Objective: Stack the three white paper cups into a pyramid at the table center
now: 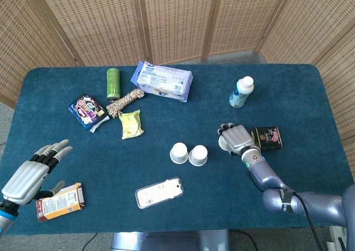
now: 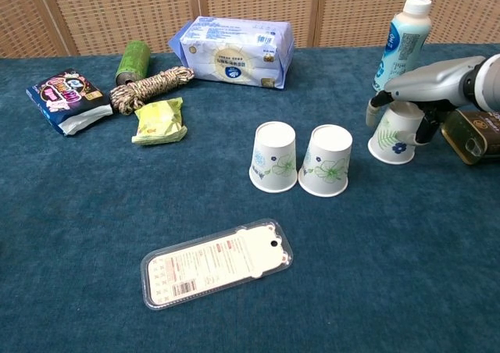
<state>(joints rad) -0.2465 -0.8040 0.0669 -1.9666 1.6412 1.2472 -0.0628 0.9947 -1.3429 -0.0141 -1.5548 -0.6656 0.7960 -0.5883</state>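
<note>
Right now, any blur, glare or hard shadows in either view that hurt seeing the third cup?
Head view: sharp, even light, no glare, but the right hand hides most of the third cup. Chest view: sharp, soft shadows only; the cup shows clearly under the hand.
</note>
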